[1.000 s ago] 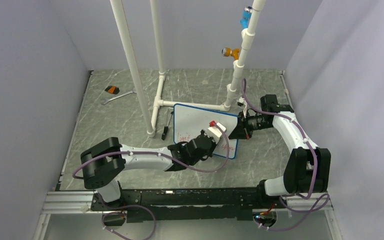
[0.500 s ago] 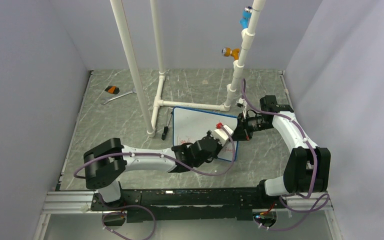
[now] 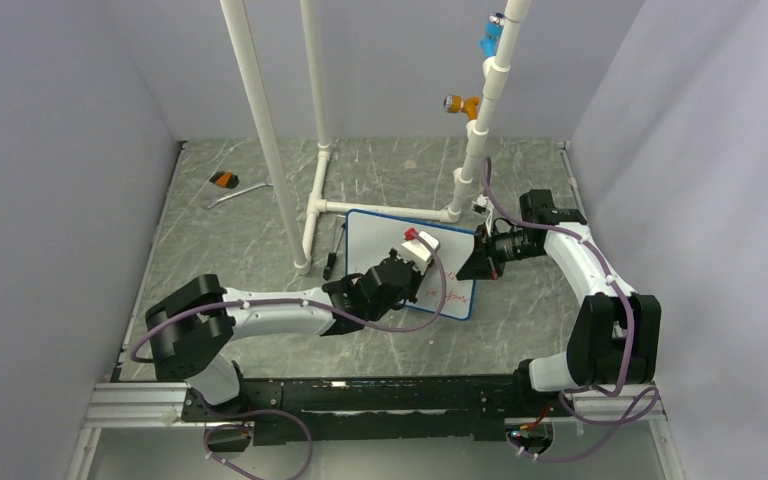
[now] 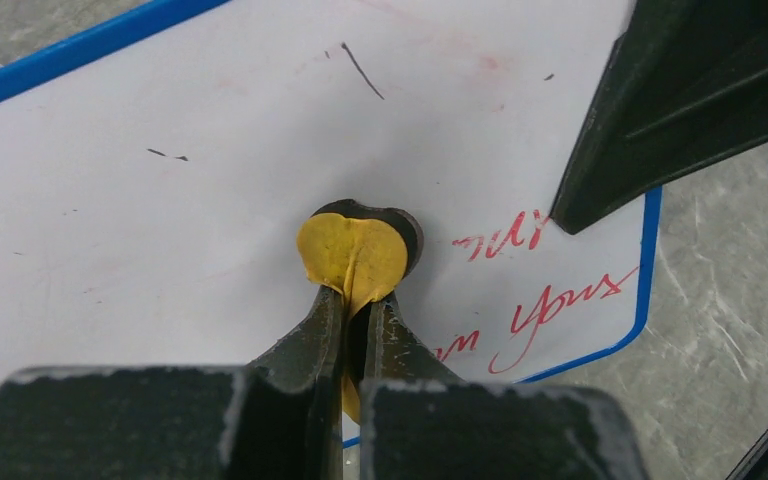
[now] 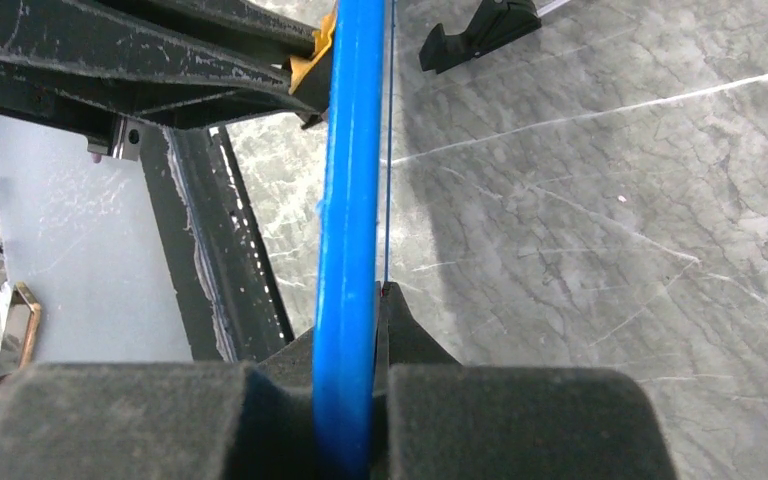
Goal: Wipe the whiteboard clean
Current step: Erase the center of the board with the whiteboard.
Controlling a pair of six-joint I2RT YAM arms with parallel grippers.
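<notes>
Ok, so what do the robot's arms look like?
The left arm and right arm are smooth white tubes joined by chunky black joints. A thin purple cable loops along each one. The left gripper and right gripper each have two dark, wedge-shaped fingers, scuffed pale along the edges.

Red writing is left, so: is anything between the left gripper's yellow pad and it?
Nothing visible does: only bare whiteboard lies between the yellow pad and the red writing. The right gripper clamps the edge beyond.
</notes>
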